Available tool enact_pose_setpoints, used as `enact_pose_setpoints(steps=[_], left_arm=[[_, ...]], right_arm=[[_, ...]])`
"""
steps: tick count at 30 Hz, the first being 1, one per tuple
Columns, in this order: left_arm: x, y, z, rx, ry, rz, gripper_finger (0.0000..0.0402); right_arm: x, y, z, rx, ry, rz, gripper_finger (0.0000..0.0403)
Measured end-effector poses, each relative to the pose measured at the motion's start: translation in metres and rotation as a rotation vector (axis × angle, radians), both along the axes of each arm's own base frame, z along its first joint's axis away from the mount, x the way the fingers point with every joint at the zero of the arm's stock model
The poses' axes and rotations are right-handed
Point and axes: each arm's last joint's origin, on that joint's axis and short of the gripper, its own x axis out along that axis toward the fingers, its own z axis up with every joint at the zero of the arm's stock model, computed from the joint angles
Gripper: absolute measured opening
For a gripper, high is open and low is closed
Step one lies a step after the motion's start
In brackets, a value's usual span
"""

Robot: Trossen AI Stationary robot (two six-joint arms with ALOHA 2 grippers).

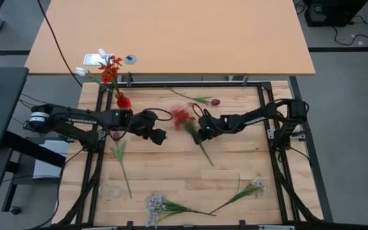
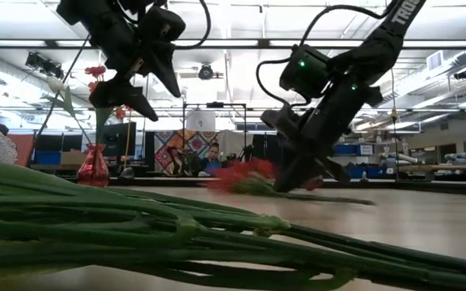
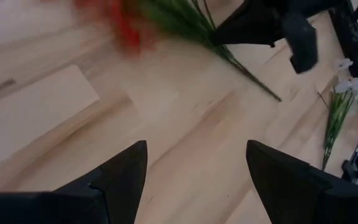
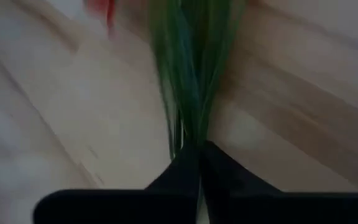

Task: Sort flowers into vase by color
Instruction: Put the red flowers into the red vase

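So the right gripper (image 1: 200,132) has its fingers pinched tight on the green stalk of a red flower (image 1: 183,119), with the blossom sticking out just past the fingertips and the stalk's tail trailing behind the gripper on the wooden table (image 1: 235,172). The left gripper (image 1: 160,136) sits just across from that blossom, fingers spread wide and nothing in them, so I'd guess it's waiting. Progress-wise, the red vase (image 1: 122,101), well off behind the left arm, already has a few red and white blooms poking up out of it, so some sorting looks done. Plenty left though: a maroon tulip (image 1: 204,100) lies near the right gripper, another stem (image 1: 121,162) near the left one, and two white sprays (image 1: 165,206) (image 1: 248,190) are way off at the table edge. I'd call it maybe a third done, can't tell for sure
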Motion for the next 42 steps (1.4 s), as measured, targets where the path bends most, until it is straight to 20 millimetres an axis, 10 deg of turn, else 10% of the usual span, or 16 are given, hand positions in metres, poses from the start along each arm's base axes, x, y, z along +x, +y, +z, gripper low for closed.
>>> enact_pose_setpoints(steps=[18,36,42], left_arm=[[-0.004,0.044,0.067,0.448,-0.524,-0.060,0.0279],[0.017,0.081,0.083,0.662,-0.800,-0.165,0.0277],[0.014,0.092,0.086,0.731,-0.775,-0.141,0.0203]], right_arm=[[-0.004,-0.029,0.128,-0.370,-0.732,-0.068,0.0002],[0.001,-0.038,0.170,-0.660,-0.707,0.162,0.0001],[0.003,-0.042,0.180,-0.724,-0.678,0.192,0.0002]])
